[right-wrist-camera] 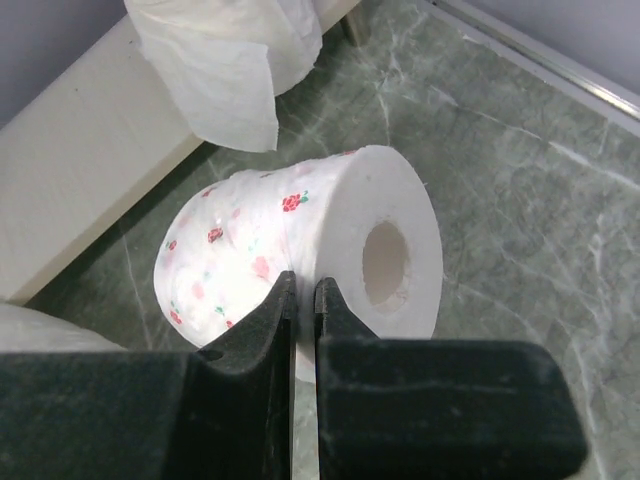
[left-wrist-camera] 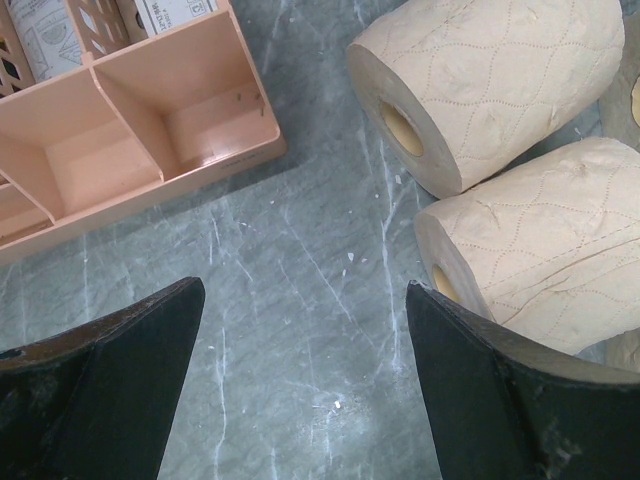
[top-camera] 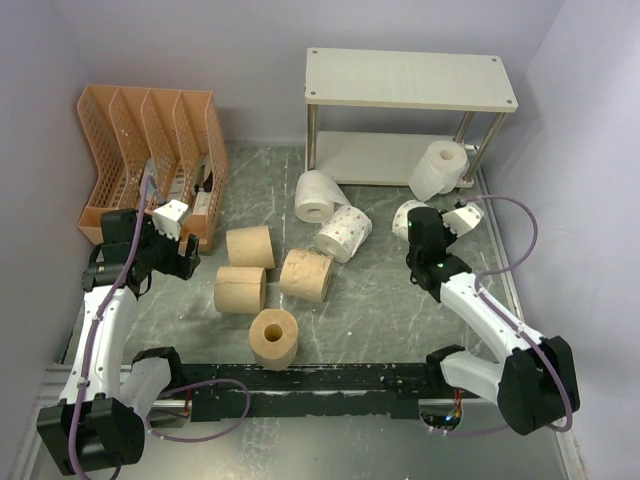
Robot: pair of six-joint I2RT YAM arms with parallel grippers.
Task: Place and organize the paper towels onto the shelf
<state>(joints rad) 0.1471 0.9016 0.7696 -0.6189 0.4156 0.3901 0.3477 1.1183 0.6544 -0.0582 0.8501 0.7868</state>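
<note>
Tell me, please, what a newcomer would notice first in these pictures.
Four tan rolls lie loose in the middle of the table, with white rolls nearer the shelf at the back right. One roll with a loose sheet already sits on its lower board. An orange file organizer stands at the back left.

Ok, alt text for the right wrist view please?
The right claw grips the rim of a white rose-printed paper roll held on its side above grey marbled tabletop. Behind, a plain white roll rests on the shelf's lower board.
</note>
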